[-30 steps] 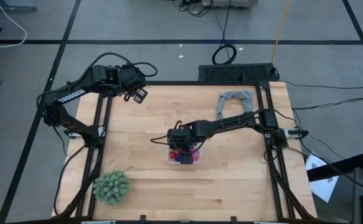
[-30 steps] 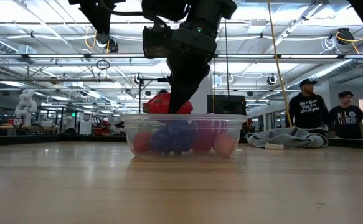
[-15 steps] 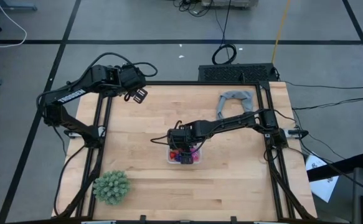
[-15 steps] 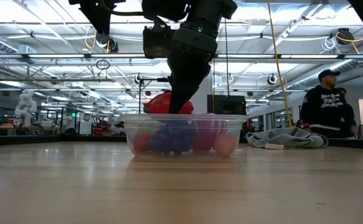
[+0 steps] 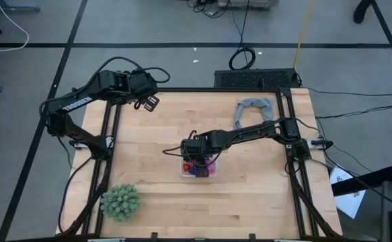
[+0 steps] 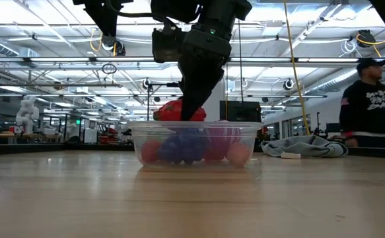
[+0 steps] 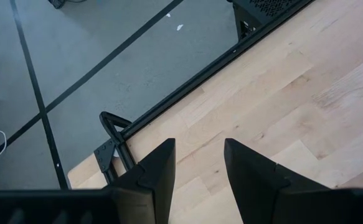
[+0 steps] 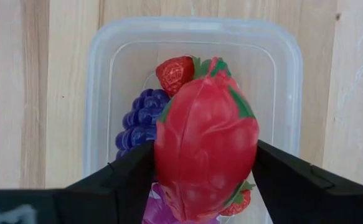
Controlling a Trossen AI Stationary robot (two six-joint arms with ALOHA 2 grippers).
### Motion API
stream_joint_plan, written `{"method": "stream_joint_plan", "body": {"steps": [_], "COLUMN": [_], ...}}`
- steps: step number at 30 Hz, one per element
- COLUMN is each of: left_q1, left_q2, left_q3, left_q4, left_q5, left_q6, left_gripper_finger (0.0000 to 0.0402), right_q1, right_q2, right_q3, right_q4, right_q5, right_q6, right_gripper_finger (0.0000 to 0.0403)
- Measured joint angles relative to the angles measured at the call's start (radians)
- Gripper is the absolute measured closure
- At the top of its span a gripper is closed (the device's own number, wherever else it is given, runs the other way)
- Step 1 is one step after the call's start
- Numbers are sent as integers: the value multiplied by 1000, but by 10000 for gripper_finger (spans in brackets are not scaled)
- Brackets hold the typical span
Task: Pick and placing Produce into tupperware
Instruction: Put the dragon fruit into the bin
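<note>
- The tub (image 8: 193, 37) sits near the middle of the bench (image 5: 249, 202), clear plastic with rounded corners, open on top.
- Inside it lie a purple grape bunch (image 8: 137, 121), a small strawberry (image 8: 174, 73), a magenta piece (image 8: 159, 208) and another small strawberry (image 8: 238, 200), the last two mostly hidden under what I carry.
- From the low view the fruits show through the tub wall (image 6: 193, 139) as red, purple and pinkish lumps.
- My right gripper (image 8: 205, 165) is clamped on the big red fruit (image 8: 206, 137), an oval with green leaf tips, one finger on each side of it.
- That fruit hangs right over the tub opening; in the low view it (image 6: 175, 110) shows at rim height, behind my gripper (image 6: 191, 109).
- It covers much of the tub's inside, so I cannot tell whether it touches the fruits below.
- The grey cloth (image 5: 253, 107) lies near the far right corner of the bench, well apart from the tub.
- The green spiky ball (image 5: 120, 202) rests near the near left corner.
- My left gripper (image 5: 149, 103) waits over the far left corner, fingers (image 7: 156, 174) parted and empty.
- A person (image 6: 370, 106) stands in the room beyond the bench.
</note>
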Motion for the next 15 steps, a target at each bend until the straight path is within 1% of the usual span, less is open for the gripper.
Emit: {"method": "stream_joint_plan", "body": {"steps": [15], "left_q1": [0], "left_q2": [0], "left_q3": [0], "left_q4": [0], "left_q5": [0], "left_q6": [-1], "left_gripper_finger": [259], "right_q1": [0], "right_q2": [0], "right_q3": [0], "right_q4": [-11], "right_q5": [0], "right_q6": [-3], "right_gripper_finger": [99]}}
